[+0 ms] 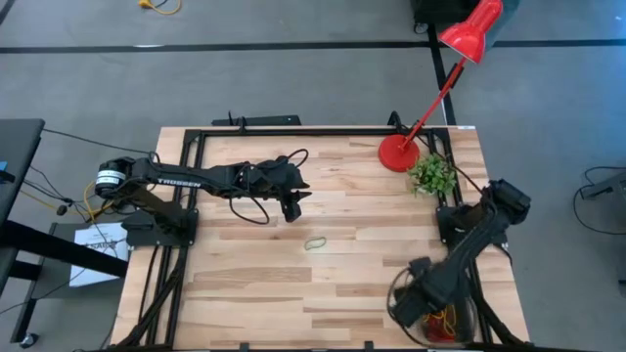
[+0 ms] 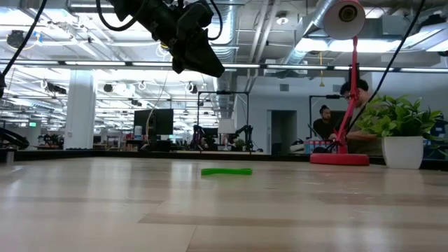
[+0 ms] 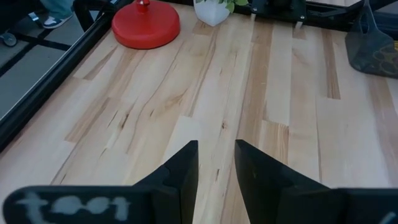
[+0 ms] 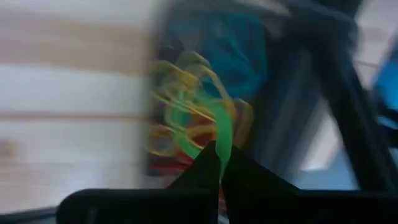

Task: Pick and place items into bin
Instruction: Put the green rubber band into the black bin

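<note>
Tabletop, right gripper over bin

high: overhead, straight down | low: tabletop level | shared: table

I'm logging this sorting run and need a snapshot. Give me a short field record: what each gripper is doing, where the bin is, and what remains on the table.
right gripper: shut on a thin green rubber loop, over the bin
bin: small dark grey translucent plastic tray at the table's near right corner, holding yellow, green, red and blue loops
left gripper: open, empty, raised above the table's middle
left on table: one green loop lying flat on the pale wooden table
other: red lamp base, small potted plant
</note>
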